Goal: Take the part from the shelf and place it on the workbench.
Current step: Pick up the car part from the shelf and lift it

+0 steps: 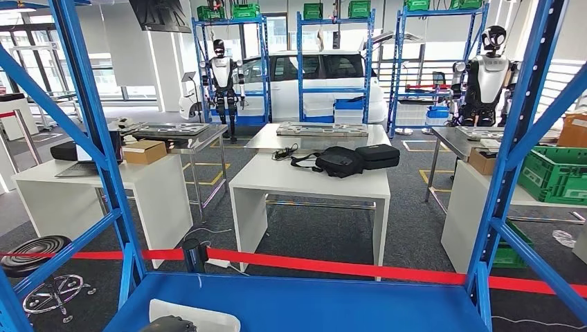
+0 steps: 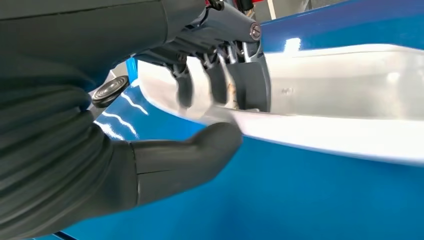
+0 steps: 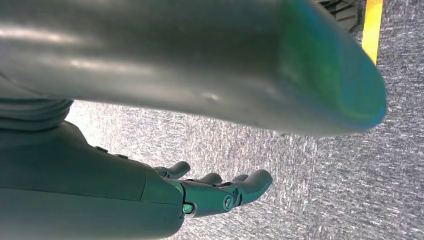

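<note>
Early stage: left hand (image 2: 210,100) grips rim of white part (image 2: 340,100), fingers over the edge, thumb underneath. Part sits on blue shelf (image 1: 311,304), not lifted afaict. Right hand (image 3: 220,192) hangs over carpet, fingers loose, holding nothing. Carry to white worktop (image 1: 311,180) left to do. Part mostly cut off in head view.

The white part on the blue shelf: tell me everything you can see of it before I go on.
The white tray-like part looks like glossy moulded plastic or painted metal, long and shallow, with a rounded rim and a hollow inside. It lies flat on the blue shelf deck, near the deck's front left corner. The left hand grips its rim: dark fingers reach inside, the thumb lies under the outer edge. Whether it is lifted yet I cannot tell.
</note>
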{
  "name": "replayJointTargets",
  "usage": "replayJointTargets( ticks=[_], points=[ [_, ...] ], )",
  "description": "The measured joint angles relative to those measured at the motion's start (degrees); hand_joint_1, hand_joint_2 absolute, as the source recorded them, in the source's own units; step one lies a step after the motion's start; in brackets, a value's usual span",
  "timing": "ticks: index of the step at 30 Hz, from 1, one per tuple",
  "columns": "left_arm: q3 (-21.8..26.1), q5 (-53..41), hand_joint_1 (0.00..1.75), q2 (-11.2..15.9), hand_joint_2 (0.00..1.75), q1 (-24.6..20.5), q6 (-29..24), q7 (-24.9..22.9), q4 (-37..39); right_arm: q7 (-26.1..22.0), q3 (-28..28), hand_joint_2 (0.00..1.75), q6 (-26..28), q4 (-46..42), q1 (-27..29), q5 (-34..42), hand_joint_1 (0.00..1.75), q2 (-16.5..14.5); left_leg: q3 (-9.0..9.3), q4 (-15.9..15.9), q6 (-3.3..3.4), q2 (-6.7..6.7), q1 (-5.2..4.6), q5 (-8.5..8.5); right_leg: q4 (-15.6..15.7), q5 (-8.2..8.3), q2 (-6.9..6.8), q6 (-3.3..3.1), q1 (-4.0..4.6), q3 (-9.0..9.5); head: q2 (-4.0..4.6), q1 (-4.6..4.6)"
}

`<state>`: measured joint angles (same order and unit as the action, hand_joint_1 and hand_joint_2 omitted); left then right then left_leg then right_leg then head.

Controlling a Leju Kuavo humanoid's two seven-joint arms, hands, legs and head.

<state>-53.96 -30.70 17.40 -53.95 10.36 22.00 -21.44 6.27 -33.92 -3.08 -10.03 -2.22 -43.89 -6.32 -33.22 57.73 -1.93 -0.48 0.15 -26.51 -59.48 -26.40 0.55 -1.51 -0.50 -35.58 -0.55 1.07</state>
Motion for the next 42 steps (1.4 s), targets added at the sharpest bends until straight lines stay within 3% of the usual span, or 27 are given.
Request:
replayJointTargets(
  ticks=[6,14,18,20,26,35,42],
  points=[
    [0.0,0.0,1.62,-0.2,1.75,-0.1,-0.1,0.0,0.1,0.0,0.0,0.00,0.0,0.0,0.0,0.0,0.00,0.0,0.01,0.0,0.00,0.00,0.00,0.00,0.0,0.00,0.02,0.00,0.00,0.00,0.00,0.00],
    [0.0,-0.3,1.35,-0.4,1.75,-0.1,-0.1,0.2,0.4,0.0,-0.3,0.00,0.0,0.0,-0.1,0.0,0.00,0.0,0.01,0.0,0.00,0.00,0.00,0.00,0.0,0.00,0.00,0.00,0.00,0.02,-0.01,0.00],
    [0.0,-0.4,1.34,-0.5,1.75,0.0,-0.1,0.2,0.6,0.0,-0.7,0.00,0.0,0.0,-0.1,0.0,0.00,0.0,0.01,0.0,0.00,0.00,0.00,0.00,0.0,0.00,0.00,0.00,0.00,0.02,0.00,0.00],
    [0.0,-0.5,1.38,-0.5,1.75,0.0,-0.1,0.2,0.8,0.0,-0.9,0.00,0.0,0.0,-0.1,0.0,0.00,0.0,0.01,0.0,0.00,0.00,0.00,0.00,0.0,0.00,0.00,0.00,0.00,0.02,0.00,0.00],
    [0.1,1.1,1.74,-0.4,1.75,0.5,-0.6,1.8,0.9,0.0,-1.0,0.00,-0.3,0.0,-0.1,-0.6,0.00,0.0,0.00,0.0,0.00,0.00,0.00,0.00,0.0,0.00,-0.01,0.00,0.00,0.02,0.00,0.00],
    [1.6,3.3,1.75,-0.4,1.75,2.4,-4.0,5.2,0.0,-0.1,-1.2,0.00,-0.3,0.0,-0.1,-1.1,0.00,0.0,0.00,0.0,0.00,-0.01,0.00,0.00,0.0,0.00,-0.02,0.00,0.00,0.02,0.00,0.00],
    [8.4,14.5,1.75,-1.5,1.75,3.0,-3.5,8.0,-2.5,-0.3,-1.9,0.00,-0.2,0.0,-0.1,-1.1,0.00,0.0,0.00,0.0,0.00,-0.03,0.00,0.00,0.0,0.00,-0.02,0.00,0.00,0.01,-0.01,0.00]
  ],
)
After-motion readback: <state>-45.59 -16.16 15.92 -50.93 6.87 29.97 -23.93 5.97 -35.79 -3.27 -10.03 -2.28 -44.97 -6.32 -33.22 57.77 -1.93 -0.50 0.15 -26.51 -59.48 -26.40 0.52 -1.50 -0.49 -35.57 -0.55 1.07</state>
